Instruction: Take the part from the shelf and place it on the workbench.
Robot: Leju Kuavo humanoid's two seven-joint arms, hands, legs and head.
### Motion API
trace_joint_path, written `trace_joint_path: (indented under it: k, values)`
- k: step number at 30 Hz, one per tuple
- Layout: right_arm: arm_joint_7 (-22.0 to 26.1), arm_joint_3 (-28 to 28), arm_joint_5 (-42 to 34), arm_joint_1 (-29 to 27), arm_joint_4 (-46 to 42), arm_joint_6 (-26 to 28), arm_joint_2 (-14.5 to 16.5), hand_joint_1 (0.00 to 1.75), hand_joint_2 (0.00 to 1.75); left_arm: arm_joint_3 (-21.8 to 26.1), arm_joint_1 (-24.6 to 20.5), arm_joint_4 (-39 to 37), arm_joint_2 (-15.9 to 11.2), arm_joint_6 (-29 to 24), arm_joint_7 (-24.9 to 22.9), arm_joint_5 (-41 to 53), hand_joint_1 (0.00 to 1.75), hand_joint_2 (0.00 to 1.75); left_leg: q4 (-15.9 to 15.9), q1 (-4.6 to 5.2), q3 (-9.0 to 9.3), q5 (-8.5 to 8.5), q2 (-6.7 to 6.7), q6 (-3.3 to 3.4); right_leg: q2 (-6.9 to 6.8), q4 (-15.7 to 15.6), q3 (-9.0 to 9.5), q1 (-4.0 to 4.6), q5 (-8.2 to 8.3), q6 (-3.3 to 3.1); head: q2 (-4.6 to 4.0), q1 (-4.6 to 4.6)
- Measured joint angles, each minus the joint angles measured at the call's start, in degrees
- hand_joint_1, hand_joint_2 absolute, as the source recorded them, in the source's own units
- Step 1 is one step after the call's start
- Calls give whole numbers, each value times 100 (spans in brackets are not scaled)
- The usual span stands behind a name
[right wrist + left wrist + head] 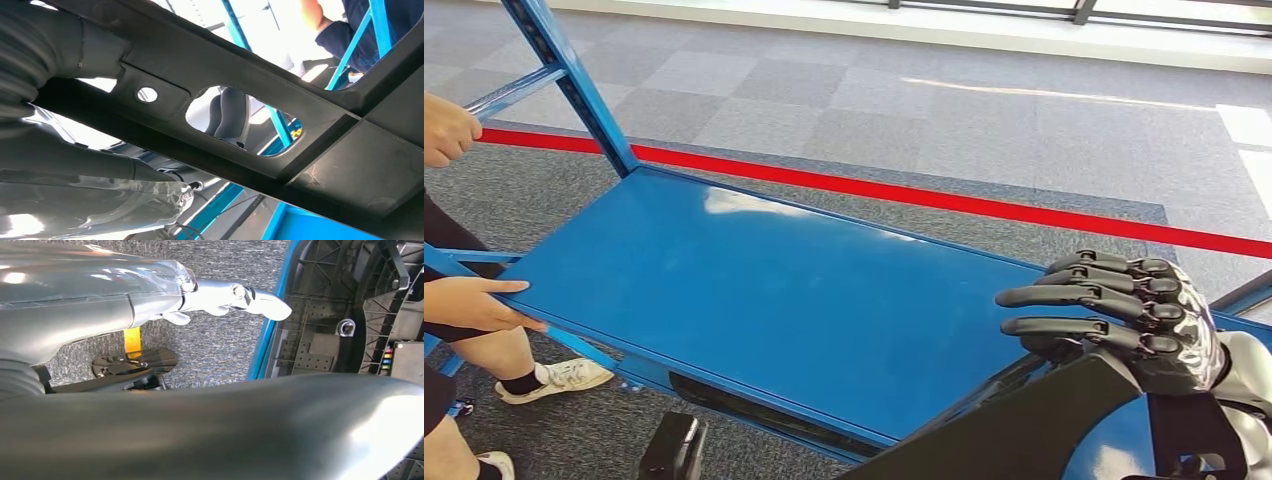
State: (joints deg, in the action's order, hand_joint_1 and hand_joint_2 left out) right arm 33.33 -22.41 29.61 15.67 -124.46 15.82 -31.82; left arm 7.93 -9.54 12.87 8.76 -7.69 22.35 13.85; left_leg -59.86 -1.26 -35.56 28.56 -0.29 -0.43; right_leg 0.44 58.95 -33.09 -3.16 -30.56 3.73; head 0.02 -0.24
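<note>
- Head view: we see a blue shelf [754,290] running from the left edge to the lower right of the frame. At the lower right our right hand [1124,320] has its dark fingers [1064,296] curled over the top of a black plastic part [1024,425], holding it above the shelf's right end. A person's hand [474,303] grips the shelf's near left edge, and another hand [446,130] sits at the upper left by the blue upright [574,80].
- Left wrist view: our left hand [235,297] reaches across the upper middle, fingers stretched out and holding nothing, just beside the part [350,310] at the right.
- Right wrist view: the part [260,85] crosses the frame diagonally, close to the camera; here we cannot tell how the fingers lie.
</note>
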Motion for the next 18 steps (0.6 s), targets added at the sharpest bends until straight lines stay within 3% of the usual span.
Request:
trace_joint_path:
  k: [7, 13, 15, 18]
  values:
    - [-7, 30, 4, -69, -30, 17, -2, 175, 175, 0, 0, 0, 2, 4, -19, 5, 0, 0, 0, 2, -2, 0, -1, 0, -2, 0, 0, -2, -1, 0, 1, 0]
    - [6, 70, -20, -91, -77, -3, -20, 175, 175, 0, -2, 0, 1, 4, -34, 13, 0, 0, 26, 33, 18, -19, 5, 124, -13, -69, 34, -42, 33, 83, -1, 0]
    - [10, 86, -24, -98, -92, -7, -40, 175, 175, 0, -8, 0, 4, 4, -35, 14, 0, 0, 154, 16, 88, -82, 43, 191, -22, 122, -29, -30, -133, 64, 0, 0]
    - [11, 91, -27, -113, -97, -16, -57, 175, 175, 0, -7, 0, 10, 8, -44, 14, 0, 0, 211, 27, 117, -109, 91, 226, -29, 1122, -473, 8, -657, 9, 0, 1]
